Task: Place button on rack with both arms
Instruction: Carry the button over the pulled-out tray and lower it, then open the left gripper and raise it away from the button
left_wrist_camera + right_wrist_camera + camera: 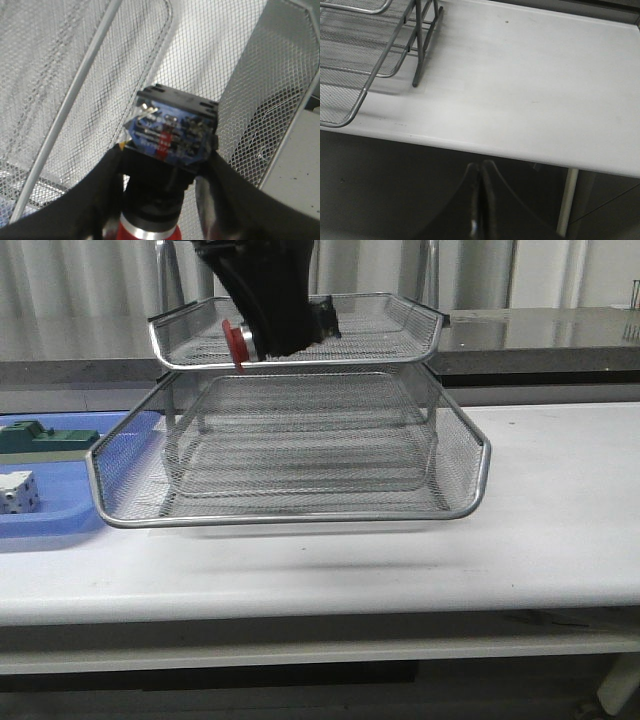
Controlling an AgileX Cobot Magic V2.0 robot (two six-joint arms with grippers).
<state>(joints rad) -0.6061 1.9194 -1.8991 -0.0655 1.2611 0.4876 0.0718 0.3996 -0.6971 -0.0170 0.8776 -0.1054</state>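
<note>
Over the lower tier of the rack (300,420), the left gripper (160,200) is clamped on the button (170,132), fingers pinching the black cylindrical body from both sides, nothing slack that I can see. Grip is on the barrel, so the blue rear block points away from the wrist toward the mesh and the red mushroom head (234,343) sticks out the other end; in the front view that head sits at or just over the top tray's front rim, button roughly horizontal. Looks like a carry pose for laying it down lengthwise in the tray. Can't tell if it's touching the mesh yet. Button itself: translucent blue terminal block with metal screws and a red insert showing through, black housing behind it, a silver collar under the red head. Right gripper (480,200) has its fingers pressed together with nothing between them, parked off the desk (530,90) edge, well clear of the rack. Further out on the left, a blue plastic tray (60,520) holds a green block (45,438) and a white cube (18,490), both untouched.
</note>
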